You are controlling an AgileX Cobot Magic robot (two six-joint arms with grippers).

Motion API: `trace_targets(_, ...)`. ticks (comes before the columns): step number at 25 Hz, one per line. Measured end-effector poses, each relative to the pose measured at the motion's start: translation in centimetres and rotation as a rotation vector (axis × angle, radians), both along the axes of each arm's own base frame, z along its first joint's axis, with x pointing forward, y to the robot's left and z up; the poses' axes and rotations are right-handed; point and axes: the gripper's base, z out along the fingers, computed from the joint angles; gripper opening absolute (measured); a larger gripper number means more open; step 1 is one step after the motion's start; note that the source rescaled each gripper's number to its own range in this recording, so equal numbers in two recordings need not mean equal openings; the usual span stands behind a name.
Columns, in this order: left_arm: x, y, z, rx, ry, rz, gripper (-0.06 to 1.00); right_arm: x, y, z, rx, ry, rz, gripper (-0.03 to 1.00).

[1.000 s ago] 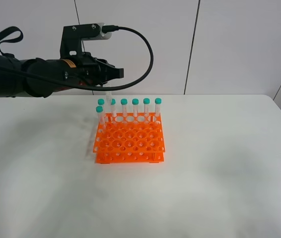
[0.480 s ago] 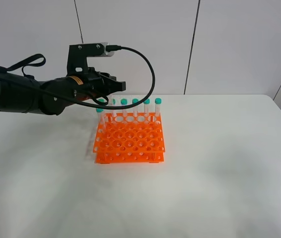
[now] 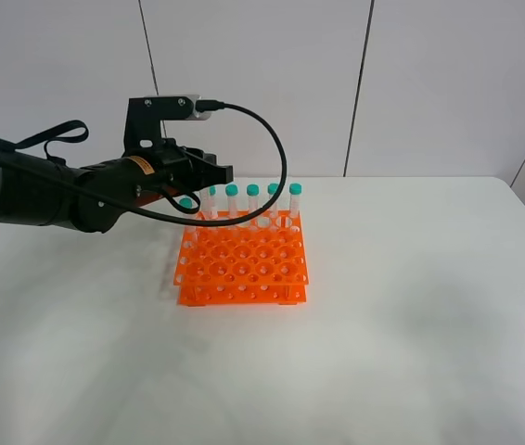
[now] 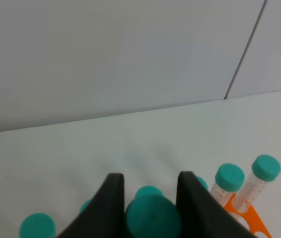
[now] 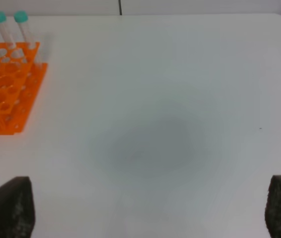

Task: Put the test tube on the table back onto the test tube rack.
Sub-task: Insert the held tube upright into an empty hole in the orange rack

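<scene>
While the left gripper (image 3: pixel 218 175) clamps the test tube (image 4: pixel 153 217) upright at the rack's (image 3: pixel 244 264) back row, we see the right gripper (image 5: pixel 145 206) wide open above the white table (image 3: pixel 411 324)

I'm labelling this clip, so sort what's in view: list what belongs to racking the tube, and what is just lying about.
In the job:
- test tube, teal cap between the gripper's fingers
- left gripper, shut on it
- orange test tube rack

Just there:
- other capped tubes, standing in the rack
- right gripper, open, holding nothing
- table
</scene>
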Motion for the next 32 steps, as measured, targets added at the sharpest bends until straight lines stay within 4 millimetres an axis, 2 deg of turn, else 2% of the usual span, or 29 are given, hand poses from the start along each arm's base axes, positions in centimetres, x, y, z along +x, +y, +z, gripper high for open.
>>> trace_targets(16, 0.6, -0.3, -2.6, 0.012, 0.028, -0.004, 0.0, 0.0, 0.0, 0.0, 0.0, 0.0, 0.0, 1.0)
trace_targets(25, 0.7, -0.5, -2.6, 0.015, -0.005, -0.017, 0.0, 0.0, 0.0, 0.0, 0.0, 0.001, 0.0, 1.0)
trace_targets(32, 1.0, -0.6, -3.9, 0.025, 0.013, -0.016, 0.0, 0.0, 0.0, 0.0, 0.0, 0.001, 0.0, 1.0)
